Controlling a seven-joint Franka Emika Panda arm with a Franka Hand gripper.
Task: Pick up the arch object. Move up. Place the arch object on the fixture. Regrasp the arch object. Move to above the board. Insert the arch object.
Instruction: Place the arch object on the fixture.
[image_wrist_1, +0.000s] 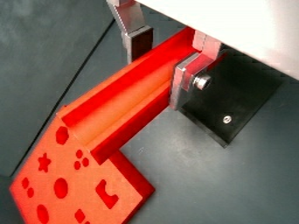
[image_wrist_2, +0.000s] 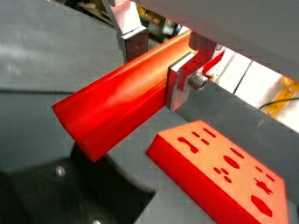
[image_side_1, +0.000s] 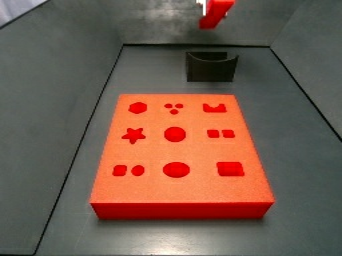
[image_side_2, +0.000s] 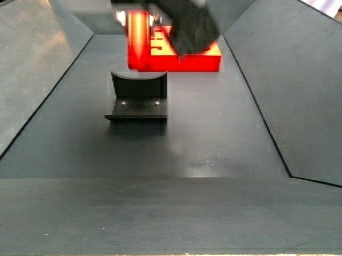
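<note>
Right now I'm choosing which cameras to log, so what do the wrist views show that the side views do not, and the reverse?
Only the wrist views show the grasp up close: the claw has its silver fingers clamped on the long red arch object, held in the air.

Only the side views show the layout: the whole board with every shaped hole, and the fixture standing beyond it, with the arch object hanging above the fixture.

Both share the arch object, the board, the fixture and the dark floor.
</note>
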